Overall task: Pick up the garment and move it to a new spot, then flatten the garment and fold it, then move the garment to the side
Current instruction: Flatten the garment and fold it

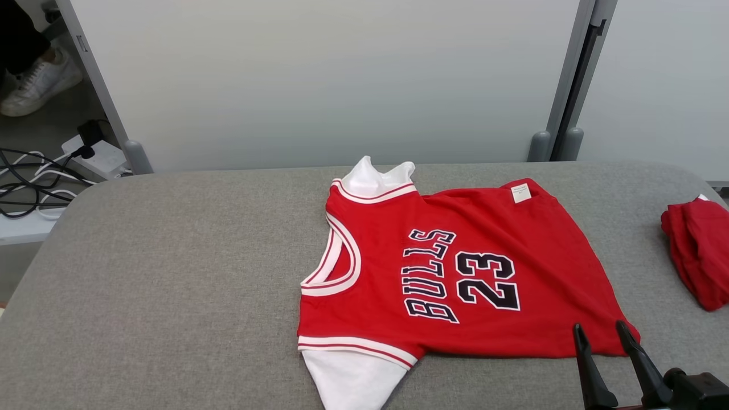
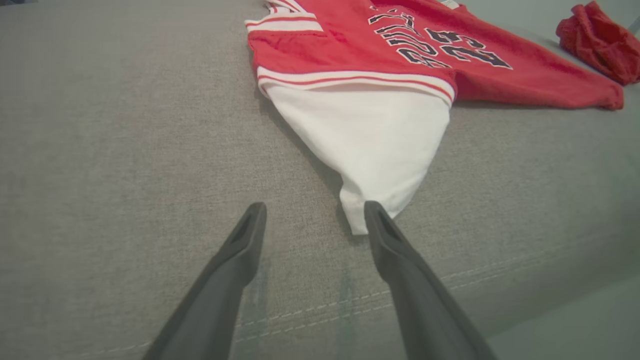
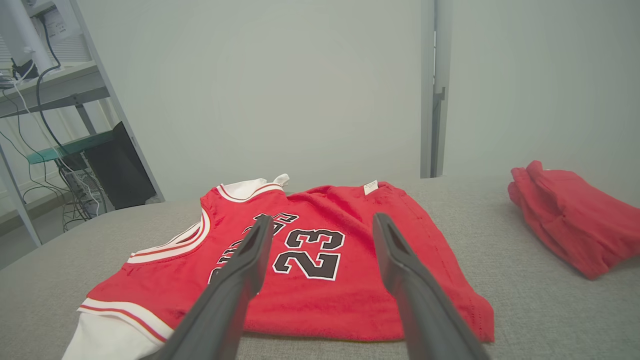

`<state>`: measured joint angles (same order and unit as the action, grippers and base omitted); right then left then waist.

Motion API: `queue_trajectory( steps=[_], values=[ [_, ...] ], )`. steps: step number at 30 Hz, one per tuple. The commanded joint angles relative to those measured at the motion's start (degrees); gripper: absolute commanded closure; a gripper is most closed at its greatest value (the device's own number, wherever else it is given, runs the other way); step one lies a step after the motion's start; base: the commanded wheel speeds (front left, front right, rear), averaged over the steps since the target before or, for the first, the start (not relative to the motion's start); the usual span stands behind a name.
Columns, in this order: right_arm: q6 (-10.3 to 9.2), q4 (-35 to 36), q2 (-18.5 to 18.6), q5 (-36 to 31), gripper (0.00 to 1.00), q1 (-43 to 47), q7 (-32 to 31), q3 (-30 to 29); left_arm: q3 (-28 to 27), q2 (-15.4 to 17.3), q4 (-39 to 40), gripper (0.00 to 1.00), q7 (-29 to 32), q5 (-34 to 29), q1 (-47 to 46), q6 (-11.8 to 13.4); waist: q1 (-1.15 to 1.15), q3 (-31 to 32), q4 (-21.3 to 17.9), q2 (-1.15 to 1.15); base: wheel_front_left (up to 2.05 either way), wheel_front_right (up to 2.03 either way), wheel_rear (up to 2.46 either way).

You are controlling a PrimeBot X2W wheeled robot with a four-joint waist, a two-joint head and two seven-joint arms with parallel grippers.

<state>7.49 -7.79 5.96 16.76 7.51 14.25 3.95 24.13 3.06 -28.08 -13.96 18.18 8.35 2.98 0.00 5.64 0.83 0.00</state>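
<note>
The garment is a red jersey with white sleeves and "BULLS 23" in black, spread on the grey padded table, collar toward the left. My right gripper stands open at the jersey's near right hem corner; in the right wrist view the gripper hangs above the jersey. In the left wrist view my left gripper is open just short of the white sleeve's tip, which lies against the inner side of the right finger. Neither gripper holds anything.
A second red garment lies bunched at the table's right edge. Pale partition panels stand behind the table. Cables and a power strip lie on the floor at the left, near a person's white shoe.
</note>
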Motion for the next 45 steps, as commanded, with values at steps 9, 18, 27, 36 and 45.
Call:
queue_trajectory(
  steps=[9,18,27,36,45],
  values=[
    [0.00,1.49,1.46,0.61,0.00,-3.06,0.74,1.53,5.23,-0.18,-8.63,0.00,0.63,2.06,-11.21,-1.58,0.00,-1.67,-0.52,0.00,0.00,0.00,0.00],
    [0.00,1.19,2.21,0.70,0.00,-3.44,0.74,1.47,9.44,-0.18,-12.88,1.00,-0.29,4.72,-14.60,-1.70,0.00,-3.12,-1.43,0.00,0.00,0.00,0.00],
    [0.00,-20.09,0.30,7.71,0.00,-8.45,0.23,-4.22,10.27,0.16,-11.18,1.00,-0.94,5.63,-15.98,-0.98,0.00,-4.08,-1.01,0.00,0.00,0.00,0.00],
    [0.00,-38.89,3.02,11.20,0.00,-19.37,-1.47,-6.76,8.66,3.51,-1.94,1.00,-1.02,4.12,-14.43,0.82,0.00,-5.34,2.02,0.00,0.00,0.00,0.00],
    [0.00,-50.38,4.85,12.71,0.00,-24.97,-0.47,-7.46,8.16,7.13,5.60,1.00,0.56,3.74,-12.40,2.47,0.00,-6.15,3.05,0.00,0.00,0.00,0.00]
  ],
)
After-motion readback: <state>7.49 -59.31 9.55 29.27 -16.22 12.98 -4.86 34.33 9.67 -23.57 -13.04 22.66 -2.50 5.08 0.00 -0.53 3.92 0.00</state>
